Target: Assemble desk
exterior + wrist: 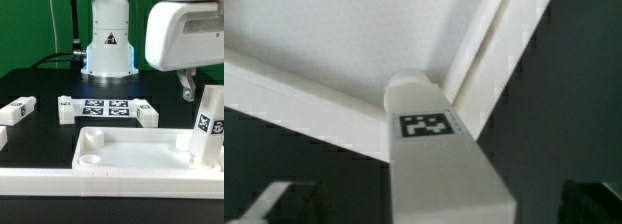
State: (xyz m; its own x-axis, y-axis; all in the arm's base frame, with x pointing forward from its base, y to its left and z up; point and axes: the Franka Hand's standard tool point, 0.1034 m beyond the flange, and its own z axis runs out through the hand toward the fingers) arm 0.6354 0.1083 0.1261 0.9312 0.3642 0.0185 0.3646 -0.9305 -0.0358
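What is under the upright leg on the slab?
The leg stands on the slab, at its corner on the exterior view's right. The leg's lower end covers that spot, so no socket shows there, unlike the open sockets at the other end.

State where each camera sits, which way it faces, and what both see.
Exterior view: off the arm, low across the table, facing the robot base; sees the desk slab, an upright leg, and the claw above it.
Wrist view: on the wrist, looking down the leg onto the slab corner; the open claw's fingers flank it.
Shared: that tagged leg and the slab.
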